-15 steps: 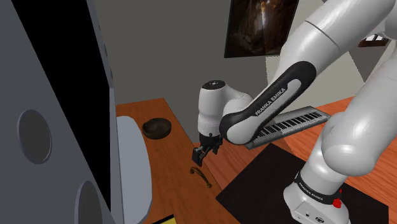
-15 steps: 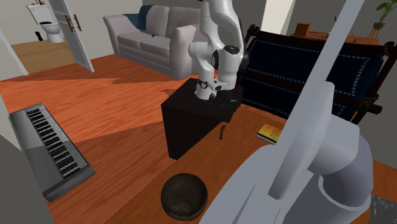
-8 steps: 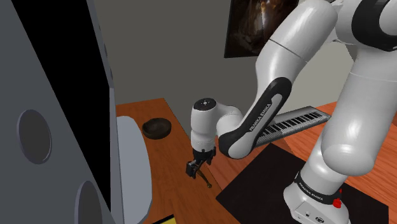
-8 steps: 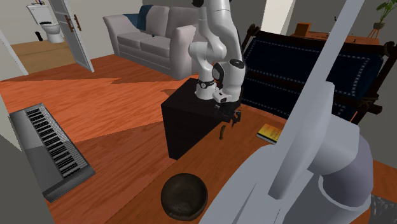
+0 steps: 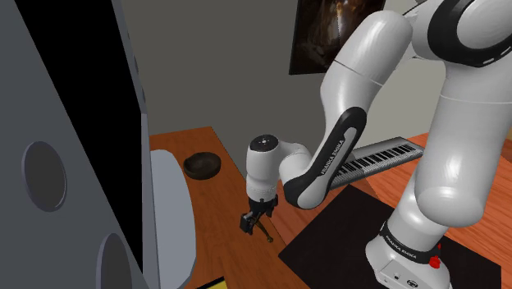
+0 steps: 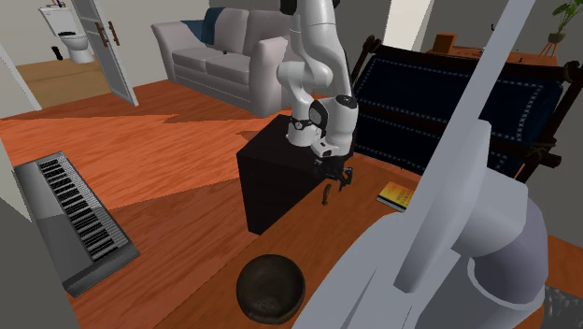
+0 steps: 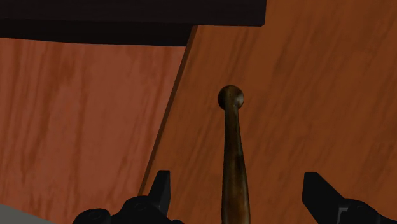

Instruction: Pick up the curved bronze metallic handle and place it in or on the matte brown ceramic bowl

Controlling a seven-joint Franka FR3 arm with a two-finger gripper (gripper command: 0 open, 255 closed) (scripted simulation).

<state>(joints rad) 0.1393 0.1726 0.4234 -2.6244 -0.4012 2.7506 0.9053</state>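
1. Note gripper (image 7: 238, 184) spread wide and clasping nothing. See handle (image 7: 230, 127) running up between the two black fingers, touching neither.
2. Describe handle as slim, dark bronze-brown with a dull sheen, gently curved along its length and ending in a small round knob at the end away from the hand.
3. Find it lying flat on the orange-brown wooden table (image 7: 305, 76). In the second exterior view, place handle (image 6: 325, 194) just beside the black stand (image 6: 266, 182), with gripper (image 6: 334, 179) poised directly over it.
4. Confirm from the shoulder view: gripper (image 5: 250, 220) low, nearly at handle (image 5: 267, 234).
5. Judge step in hand as pre-grasp, lined up and close, with no closure made yet.
6. Expect next move to call for dropping the last bit, then closing squarely across the thin shaft near its middle. Watch for rolling or skidding on the smooth tabletop, as the shaft is narrow and rounded.
7. Locate bowl (image 6: 271, 288), dark, matte and round, on the table well apart from the handle, with nothing seen in it. Plan on a lift and a long carry.
8. Log keyboard (image 6: 75, 220) farther off, judged clear of that path.
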